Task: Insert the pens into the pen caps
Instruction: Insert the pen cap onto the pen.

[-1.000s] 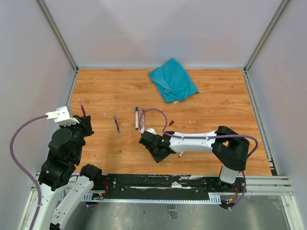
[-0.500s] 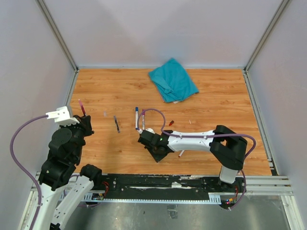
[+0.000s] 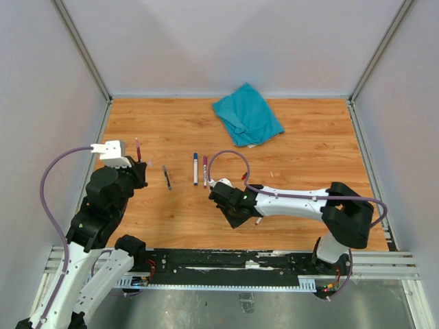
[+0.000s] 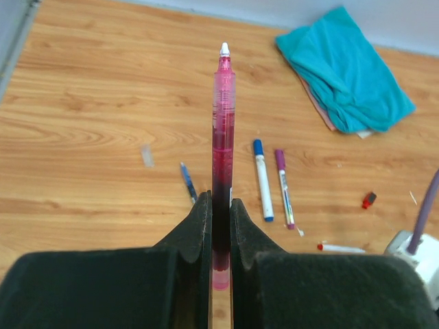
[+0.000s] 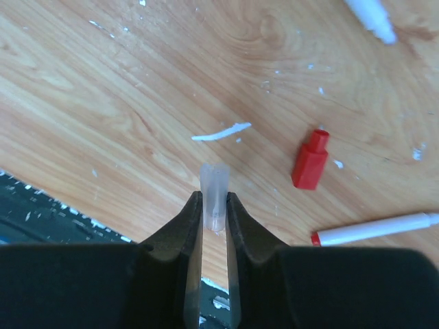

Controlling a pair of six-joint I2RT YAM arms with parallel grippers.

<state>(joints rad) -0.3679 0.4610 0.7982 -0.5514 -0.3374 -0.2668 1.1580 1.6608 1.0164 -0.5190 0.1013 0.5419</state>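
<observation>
My left gripper is shut on a translucent pink-red pen that stands out past the fingertips, white tip away from me; in the top view the pen rises above the gripper at the left. My right gripper is shut on a small clear cap, held just above the wood. A red cap and a red-tipped white pen lie to its right. A blue pen, a purple pen and a dark pen lie mid-table.
A teal cloth lies crumpled at the back. A small clear scrap lies left of the dark pen. White flecks are scattered on the wood. The black rail runs along the table's near edge under the right gripper.
My left arm has moved forward and to the right with the pink-red pen. My right gripper has shifted a little to the right, away from the blue and purple pens.
</observation>
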